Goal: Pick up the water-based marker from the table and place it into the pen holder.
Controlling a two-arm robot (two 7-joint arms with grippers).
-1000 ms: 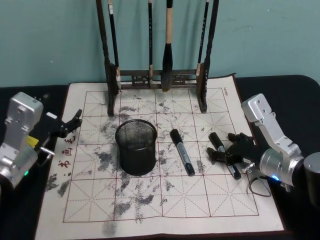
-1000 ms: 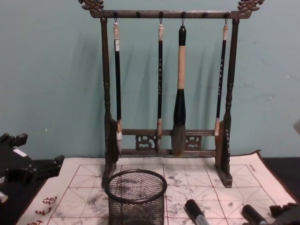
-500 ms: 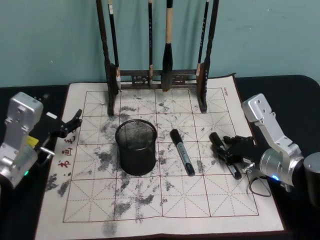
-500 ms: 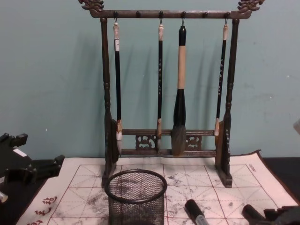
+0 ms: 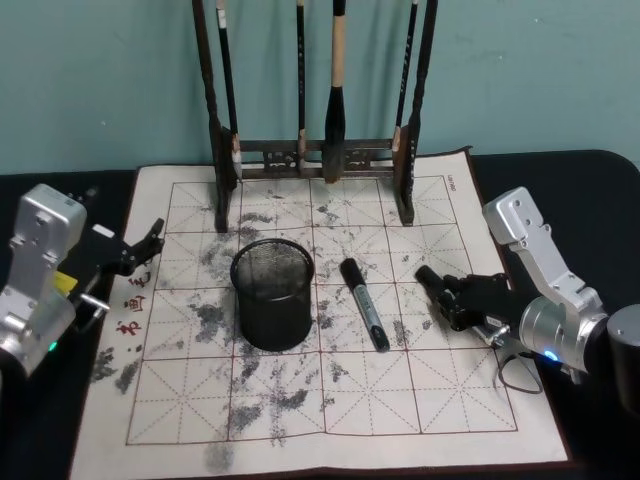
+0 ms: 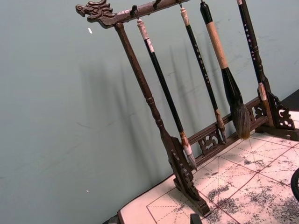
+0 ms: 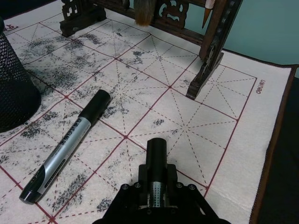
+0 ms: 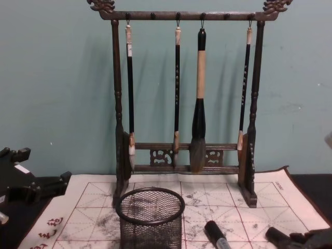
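Observation:
Two black-and-silver markers are on the cream grid cloth (image 5: 330, 400). One marker (image 5: 364, 303) (image 7: 70, 149) (image 8: 215, 234) lies loose just right of the pen holder (image 5: 272, 300) (image 8: 150, 218), a black mesh cup standing upright on the cloth. My right gripper (image 5: 455, 300) (image 7: 157, 187) is shut on the other marker (image 5: 430, 277) (image 7: 157, 156), low over the cloth's right side, with the black cap poking out ahead of the fingers. I cannot tell whether that marker touches the cloth. My left gripper (image 5: 140, 250) (image 8: 36, 187) hangs open at the cloth's left edge.
A tall dark wooden brush rack (image 5: 320, 155) (image 6: 163, 135) (image 8: 187, 15) with several hanging brushes stands along the cloth's far edge, its right foot (image 7: 205, 74) close ahead of my right gripper. The dark tabletop (image 5: 600, 200) borders the cloth. A teal wall rises behind.
My right gripper's fingers, spread around the right-hand marker before, have closed onto it. The left arm, the pen holder and the middle marker have not moved.

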